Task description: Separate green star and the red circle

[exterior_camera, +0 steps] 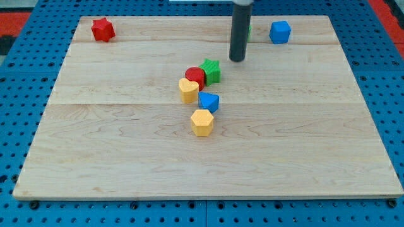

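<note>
Green star (211,70) touches the red circle (195,76) just beside my tip (237,60), toward the view's left; the rod has no fingers.

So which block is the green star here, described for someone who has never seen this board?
On the pale wooden board, look just above its centre for a tight cluster of five small blocks. The green star-shaped block sits at the cluster's upper right, touching the red round block, with my tip just off to its upper right. It is the cluster's only green piece.
</note>
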